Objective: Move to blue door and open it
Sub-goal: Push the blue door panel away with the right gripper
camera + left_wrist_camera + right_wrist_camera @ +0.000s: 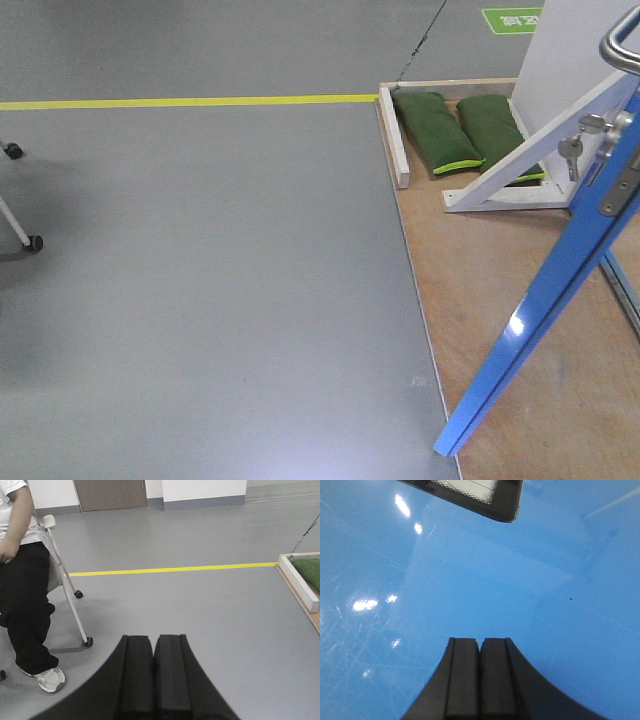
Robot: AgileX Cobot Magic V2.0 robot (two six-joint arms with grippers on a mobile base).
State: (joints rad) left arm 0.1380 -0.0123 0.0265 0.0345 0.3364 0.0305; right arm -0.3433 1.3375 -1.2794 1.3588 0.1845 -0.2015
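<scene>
You've got the door point(540, 310) ajar; right end effector point(480, 645) closed, empty, facing it; left end effector point(153, 641) closed, empty.

Blue door point(536, 310) angled over wooden platform point(470, 280); keys point(570, 156) hang at lock point(592, 125); green sandbags point(436, 130) behind.

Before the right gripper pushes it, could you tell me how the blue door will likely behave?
The door looks like a rigid flat panel, so it should swing rather than flex. Its glossy face shows reflections, so the shut right gripper may slide. Green sandbags on the base probably stop tipping.
</scene>
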